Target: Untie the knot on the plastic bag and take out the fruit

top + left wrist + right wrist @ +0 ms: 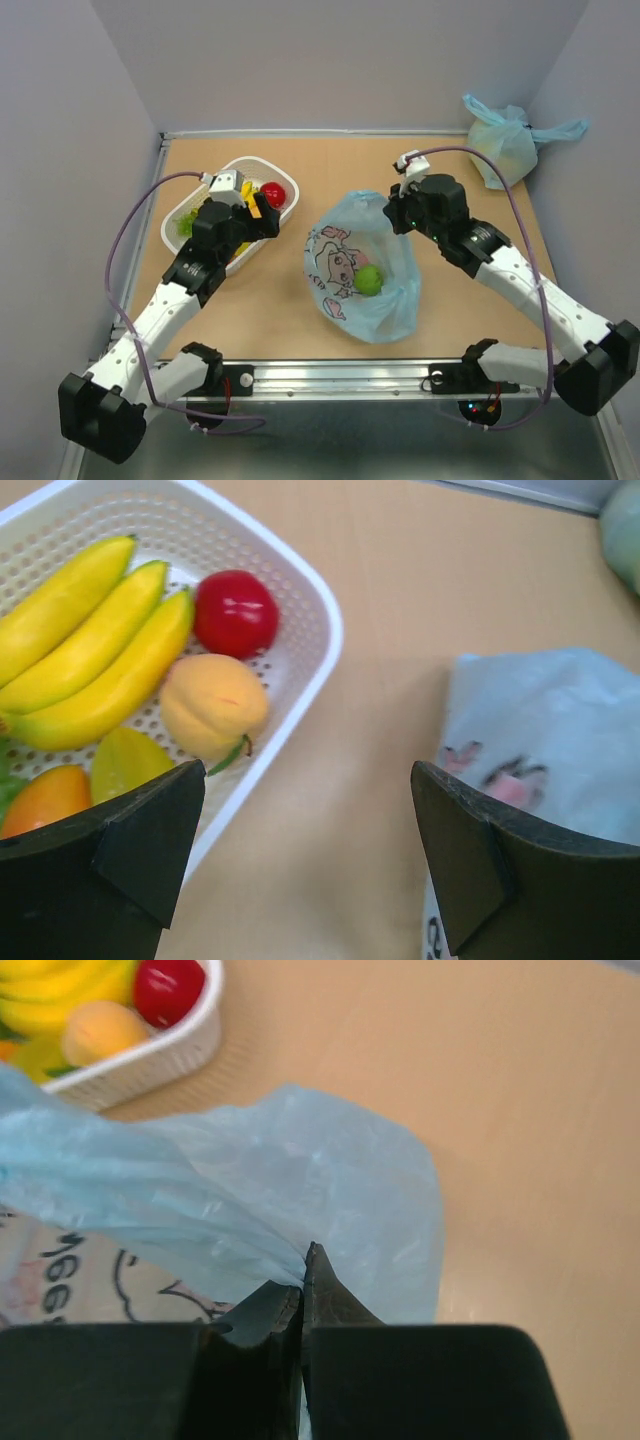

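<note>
Right wrist: my right gripper [302, 1282] pinches the plastic bag [300, 1165] tight, mid frame. My left gripper [310, 820] is wide open by the white basket [326, 630] w/ fruit [213, 705], upper left.

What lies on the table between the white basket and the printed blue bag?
Nothing; only bare tan table separates the white basket from the plastic bag, as the left wrist view shows clearly.

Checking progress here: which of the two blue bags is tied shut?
The plain bag in the far right corner, its handles knotted on top. The cartoon-printed bag lies open mid-table, a green fruit showing in it.
</note>
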